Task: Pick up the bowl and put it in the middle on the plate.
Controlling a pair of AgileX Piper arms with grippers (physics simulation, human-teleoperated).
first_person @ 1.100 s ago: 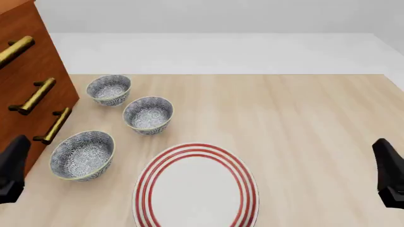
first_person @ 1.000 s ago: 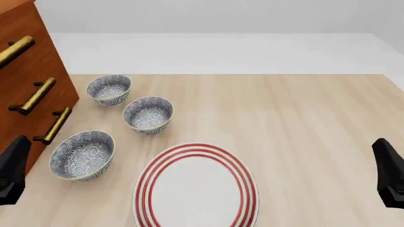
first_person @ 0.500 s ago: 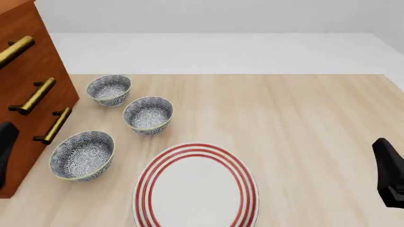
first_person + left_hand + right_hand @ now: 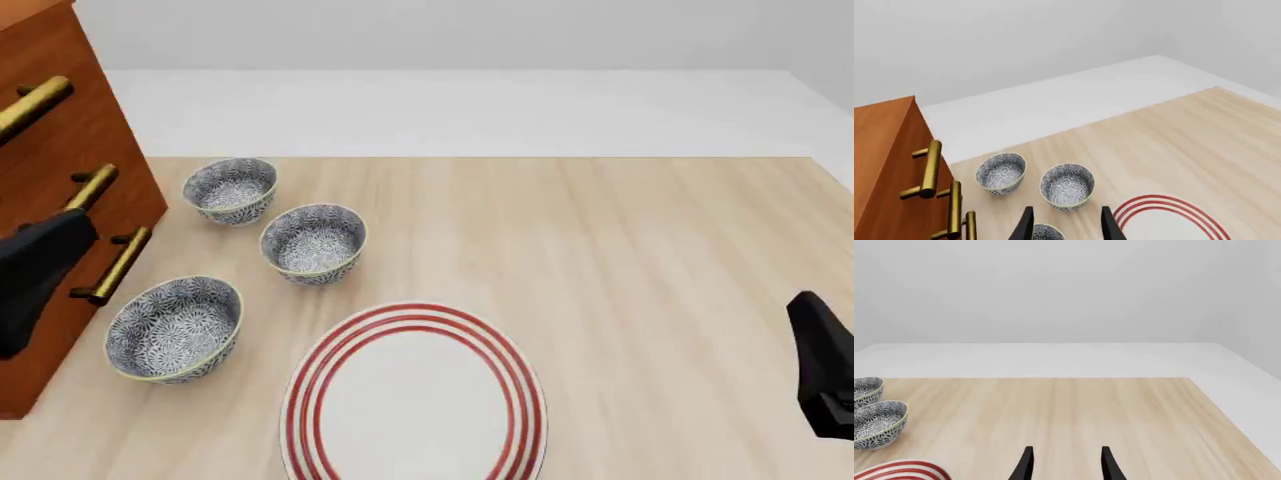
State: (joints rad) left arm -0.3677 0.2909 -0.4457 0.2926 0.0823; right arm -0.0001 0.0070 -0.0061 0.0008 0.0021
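Front view: three patterned bowls sit on the wooden bench (image 4: 627, 260). The nearest bowl (image 4: 174, 328) stands just left of the plate (image 4: 414, 395), apart from it. The middle bowl (image 4: 314, 243) and far bowl (image 4: 231, 190) lie beyond, close together. A brown cabinet (image 4: 54, 150) with brass handles stands at the left edge. The left arm (image 4: 38, 275) shows dark in front of the cabinet; the right arm (image 4: 825, 365) sits at the right edge.

Left wrist view: left tool (image 4: 1064, 225) released, fingers spread, holding nothing, above the nearest bowl, whose rim shows between them.

Right wrist view: right tool (image 4: 1064, 464) released, empty, over bare bench; two bowls and the plate edge appear at the side
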